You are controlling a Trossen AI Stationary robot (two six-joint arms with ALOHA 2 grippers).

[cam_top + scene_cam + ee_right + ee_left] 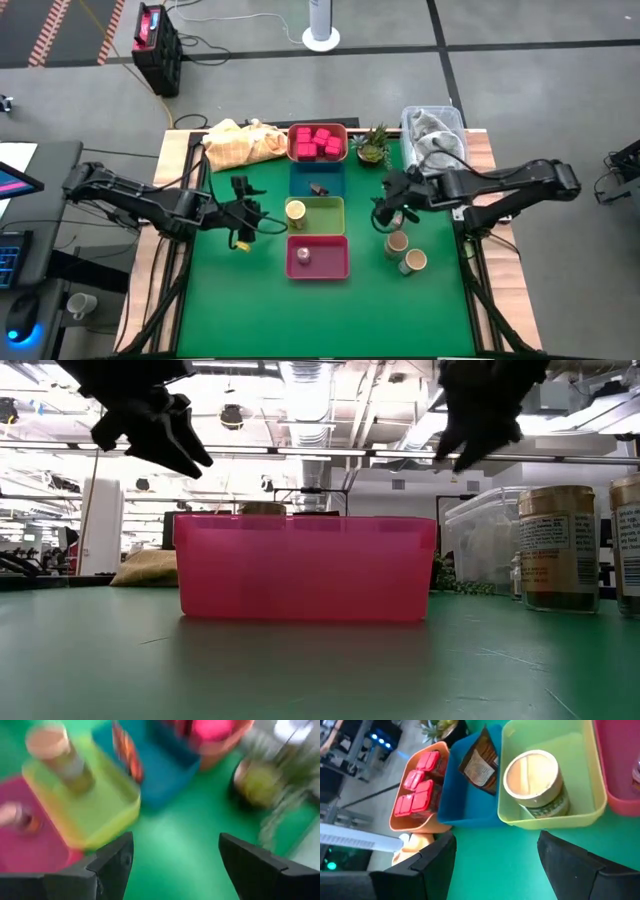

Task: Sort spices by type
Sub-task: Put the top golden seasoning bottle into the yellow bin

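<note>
Four trays stand in a row down the table's middle. The orange tray (318,142) holds several pinkish-red cubes (417,782). A dark packet (481,760) lies in the blue tray (318,180). One tan cylinder (534,782) stands in the yellow-green tray (325,215), and a tiny jar (303,256) sits in the pink tray (330,262). Two more tan cylinders (397,243) (414,261) stand upright on the mat to the trays' right. My left gripper (245,215) hovers open left of the trays. My right gripper (390,212) hovers open above the mat, just beyond the two cylinders.
A small potted plant (372,146) and a clear plastic box (435,132) stand at the far right, and a yellow cloth (240,142) lies at the far left. The green mat (250,300) is bare near the front edge and beside the trays.
</note>
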